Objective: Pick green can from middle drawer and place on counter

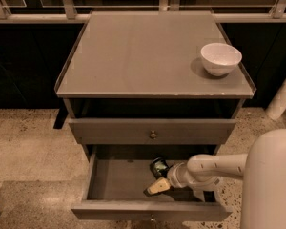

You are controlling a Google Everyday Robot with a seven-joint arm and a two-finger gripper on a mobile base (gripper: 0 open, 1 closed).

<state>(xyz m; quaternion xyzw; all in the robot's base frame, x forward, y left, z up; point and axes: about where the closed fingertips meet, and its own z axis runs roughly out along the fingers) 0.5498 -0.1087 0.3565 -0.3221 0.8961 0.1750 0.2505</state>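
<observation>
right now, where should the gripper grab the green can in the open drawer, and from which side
Probably across its curved side wall, since the green can is round and narrow. Come from the right, where the gripper sits to the right of it; the upper drawer front overhangs the back of the middle drawer.
</observation>
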